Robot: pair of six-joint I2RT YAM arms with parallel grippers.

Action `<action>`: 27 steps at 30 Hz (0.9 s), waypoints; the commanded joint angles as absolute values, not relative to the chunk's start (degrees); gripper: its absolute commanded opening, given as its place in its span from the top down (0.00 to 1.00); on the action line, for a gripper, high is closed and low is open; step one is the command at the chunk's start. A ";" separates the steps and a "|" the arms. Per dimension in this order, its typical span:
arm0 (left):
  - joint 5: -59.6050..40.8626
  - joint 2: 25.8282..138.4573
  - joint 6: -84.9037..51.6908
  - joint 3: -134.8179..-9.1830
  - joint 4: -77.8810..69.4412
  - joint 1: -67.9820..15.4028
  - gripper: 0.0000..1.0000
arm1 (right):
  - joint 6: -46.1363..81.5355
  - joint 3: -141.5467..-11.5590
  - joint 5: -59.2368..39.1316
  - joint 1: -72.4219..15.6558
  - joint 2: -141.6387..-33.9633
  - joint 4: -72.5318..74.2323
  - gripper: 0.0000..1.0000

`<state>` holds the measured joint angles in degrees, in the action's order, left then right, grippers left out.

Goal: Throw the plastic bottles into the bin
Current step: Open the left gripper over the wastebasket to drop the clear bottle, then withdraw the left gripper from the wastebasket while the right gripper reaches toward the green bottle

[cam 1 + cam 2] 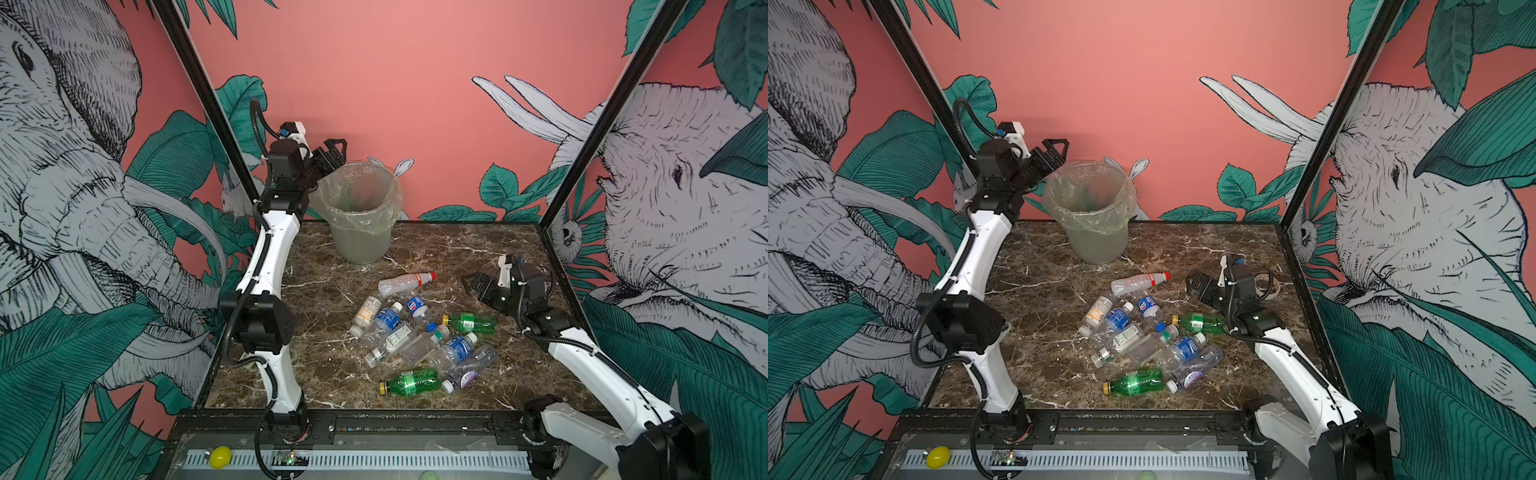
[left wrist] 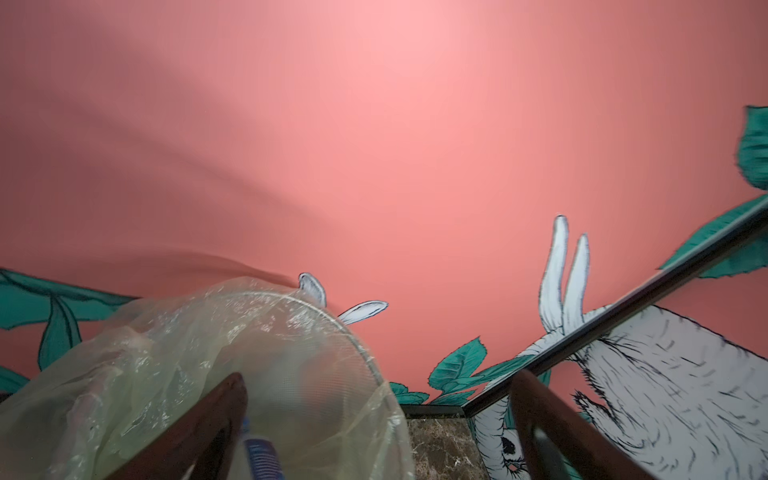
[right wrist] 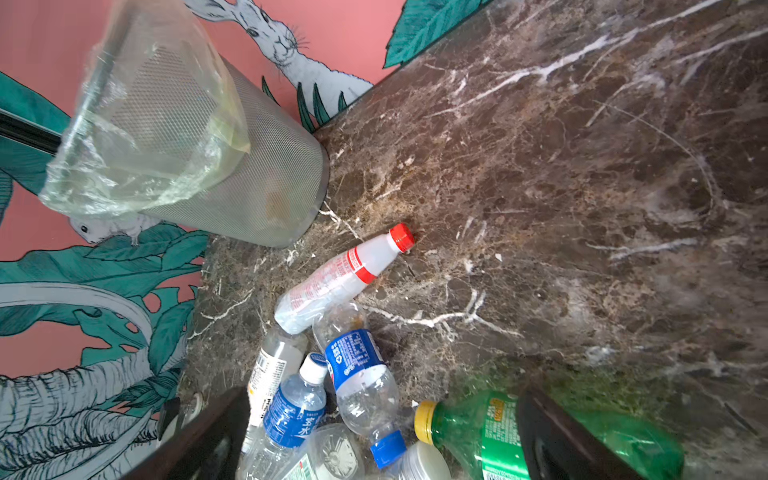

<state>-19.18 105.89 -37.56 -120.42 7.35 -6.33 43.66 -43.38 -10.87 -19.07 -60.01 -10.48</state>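
Note:
Several plastic bottles [image 1: 415, 332] lie in a loose pile on the marble table. A red-capped one [image 1: 405, 282] [image 3: 345, 278] lies nearest the bin, and a green one with a yellow cap [image 1: 471, 322] [image 3: 490, 436] is on the right. The bin [image 1: 361, 245] [image 1: 1100, 245] stands at the back with its liner over the rim. My left gripper [image 1: 332, 151] [image 2: 380, 376] is open above the bin's left rim. A blurred blue-labelled bottle [image 2: 262, 453] shows beside one finger, inside the bin [image 2: 124, 374]. My right gripper [image 1: 471, 284] [image 3: 382, 399] hovers open over the pile's right side.
A beige ring of tape [image 1: 1268, 286] lies on the table behind the right gripper. Black frame posts rise at the back left and back right corners. A second green bottle [image 1: 411, 381] lies at the pile's front. A yellow ball [image 1: 219, 456] sits on the front rail.

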 commanded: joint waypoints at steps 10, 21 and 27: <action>-22.68 83.53 -29.03 -100.28 6.96 -6.33 0.00 | 45.43 -46.76 -6.21 -18.81 -61.80 -18.22 0.01; -24.26 70.44 -28.78 -76.90 4.70 -6.48 0.00 | 54.38 -47.11 2.11 -18.76 -61.35 -24.42 0.01; -24.13 65.62 -27.68 -68.33 6.15 -6.44 0.01 | 57.22 -46.85 3.07 -18.82 -62.20 -25.40 0.01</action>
